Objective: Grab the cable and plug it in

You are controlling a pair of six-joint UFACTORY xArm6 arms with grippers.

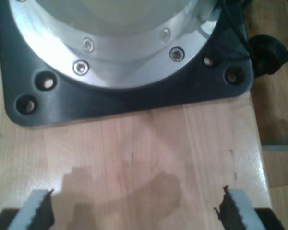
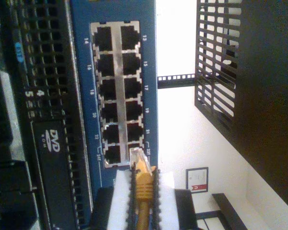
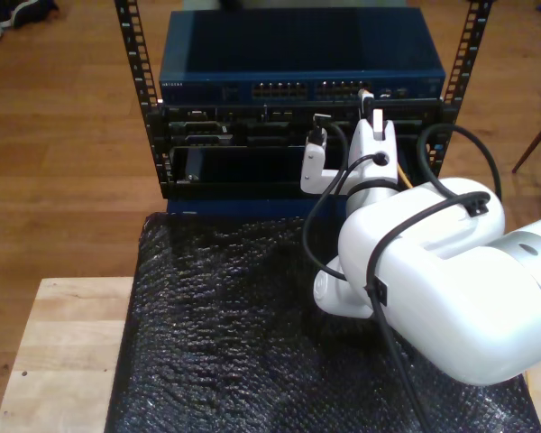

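My second gripper (image 2: 143,191) is clamped on the cable (image 2: 143,184), pads squeezing the yellow-orange boot from both sides, with the clear plug (image 2: 137,156) poking out past the fingertips. The plug tip sits right at the bottom row of ports on the blue switch (image 2: 117,91), near the edge of the port block by the port numbered 23; can't tell whether it's actually touching or just in front of it. Next to the switch in that wrist view there's a black rack unit with a DVD drive (image 2: 53,139).

In the exterior view, the white arm (image 3: 433,271) reaches up from the exterior view's right, over the black bubble-wrap mat (image 3: 216,343), and its gripper (image 3: 368,104) is up against the front of the switch (image 3: 298,59) at the top of the rack (image 3: 135,99).

My first gripper (image 1: 134,211) has its jaws wide apart with nothing between them, hanging over a pale wooden tabletop (image 1: 134,153), close to a black base plate (image 1: 129,103) with a round metal flange (image 1: 110,52) bolted on it.
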